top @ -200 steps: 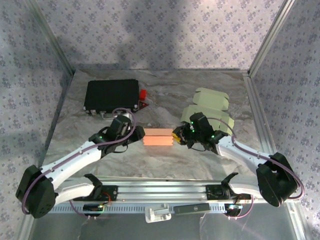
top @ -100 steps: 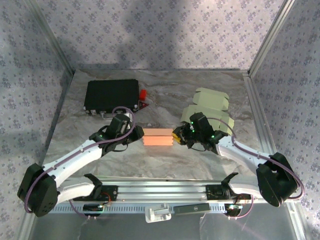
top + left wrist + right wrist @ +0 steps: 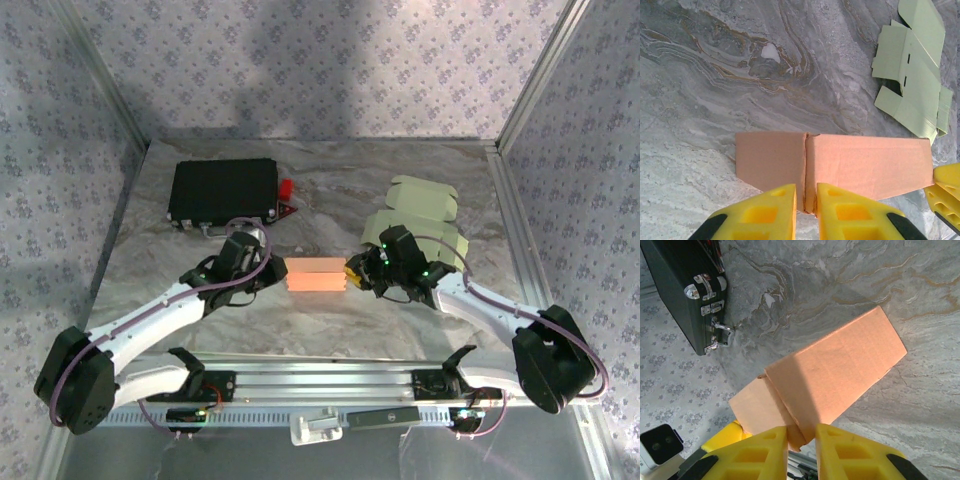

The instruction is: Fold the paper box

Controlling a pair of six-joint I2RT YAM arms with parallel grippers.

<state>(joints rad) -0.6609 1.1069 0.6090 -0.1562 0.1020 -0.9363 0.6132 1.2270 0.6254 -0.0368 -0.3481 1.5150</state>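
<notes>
Paper box (image 3: 315,274), orange, lies mid-way across the desk (image 3: 340,190), between the two arms. The left jaws are nearly closed, pinching a cardboard edge at its left end. The right jaws likewise pinch a flap edge at its right end.

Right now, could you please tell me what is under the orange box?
Marbled table shows around the orange box; the patch directly beneath it is covered.
</notes>
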